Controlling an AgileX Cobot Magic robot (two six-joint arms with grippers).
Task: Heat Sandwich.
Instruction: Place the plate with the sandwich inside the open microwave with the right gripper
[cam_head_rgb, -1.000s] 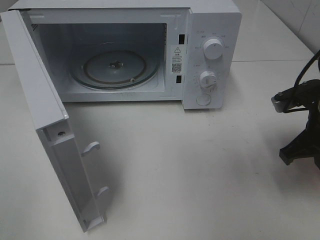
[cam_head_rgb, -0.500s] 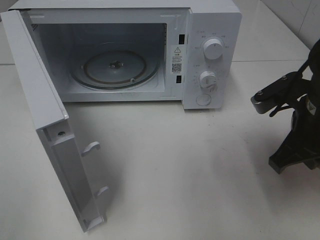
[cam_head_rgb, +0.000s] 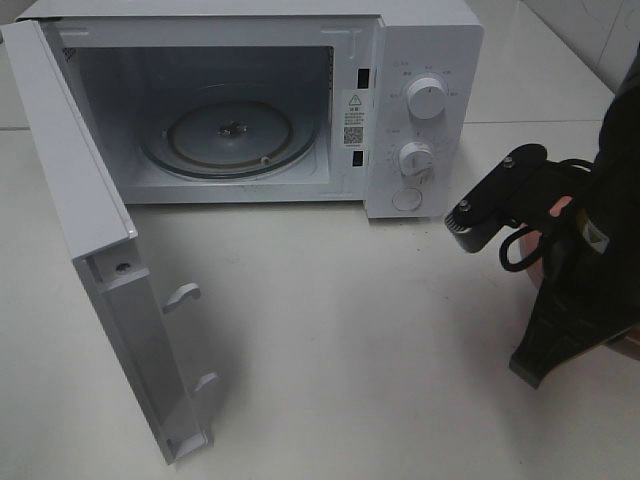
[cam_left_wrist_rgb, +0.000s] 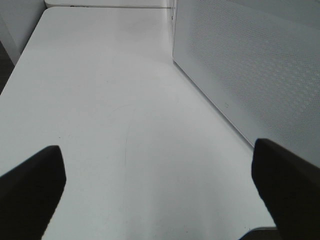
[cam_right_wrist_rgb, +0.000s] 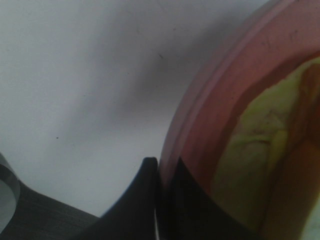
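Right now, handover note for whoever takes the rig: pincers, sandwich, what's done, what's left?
Left pincer: open, empty, over the table beside the microwave.
Right pincer: shut on the rim of the pink plate, off the microwave's front right. The sandwich lies on that plate.
Done: door open, glass turntable bare, plate gripped.
Left: probably set the plate on the turntable, release, shut the door, start heating.
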